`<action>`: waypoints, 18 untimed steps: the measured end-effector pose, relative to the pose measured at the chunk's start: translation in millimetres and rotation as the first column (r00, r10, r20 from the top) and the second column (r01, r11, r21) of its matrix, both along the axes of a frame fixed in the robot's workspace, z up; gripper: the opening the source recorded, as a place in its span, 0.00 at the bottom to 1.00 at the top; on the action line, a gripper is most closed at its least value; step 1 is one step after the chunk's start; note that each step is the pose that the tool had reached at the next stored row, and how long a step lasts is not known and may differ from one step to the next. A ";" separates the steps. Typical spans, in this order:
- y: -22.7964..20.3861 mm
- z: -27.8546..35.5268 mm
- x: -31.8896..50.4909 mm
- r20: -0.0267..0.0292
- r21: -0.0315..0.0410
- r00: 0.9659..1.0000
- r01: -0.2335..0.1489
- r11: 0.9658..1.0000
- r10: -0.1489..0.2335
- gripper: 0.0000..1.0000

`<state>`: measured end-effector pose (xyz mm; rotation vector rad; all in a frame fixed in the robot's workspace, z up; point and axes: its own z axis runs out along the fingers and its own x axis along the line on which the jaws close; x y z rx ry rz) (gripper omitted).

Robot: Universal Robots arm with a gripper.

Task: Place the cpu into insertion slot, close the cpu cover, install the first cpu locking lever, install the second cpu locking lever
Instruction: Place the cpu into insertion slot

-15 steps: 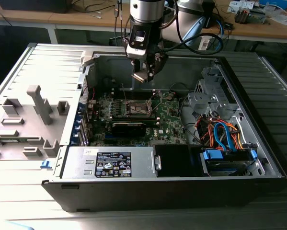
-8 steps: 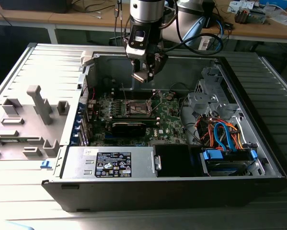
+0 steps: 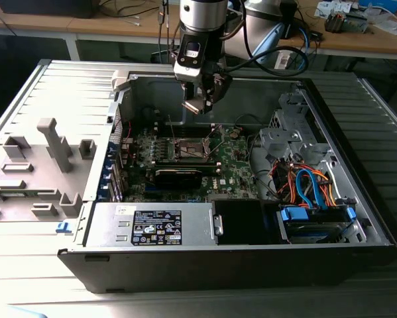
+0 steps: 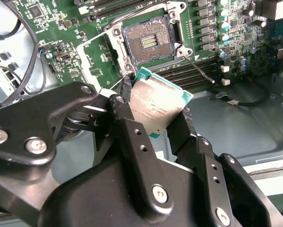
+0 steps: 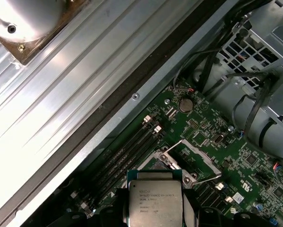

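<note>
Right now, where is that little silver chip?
In the exterior view the chip is clamped in the end effector, raised in the air just above the empty socket on the green board, near the middle of the open computer case.

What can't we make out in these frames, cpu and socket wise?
- Underside of the small flat grey-silver cpu: faces away in both wrist views.
- Its edge in the first wrist view: cut off by the frame.
- Pins of the open black square socket: too small in the exterior view.
</note>
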<state>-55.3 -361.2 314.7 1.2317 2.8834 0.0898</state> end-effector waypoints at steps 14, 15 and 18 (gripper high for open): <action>0.0 -0.1 0.0 0.000 0.000 1.000 0.018 1.000 -0.018 0.55; 0.0 -0.1 0.0 0.000 0.000 1.000 0.019 1.000 -0.019 0.55; 0.0 -0.2 0.0 0.000 0.000 1.000 0.024 1.000 -0.024 0.55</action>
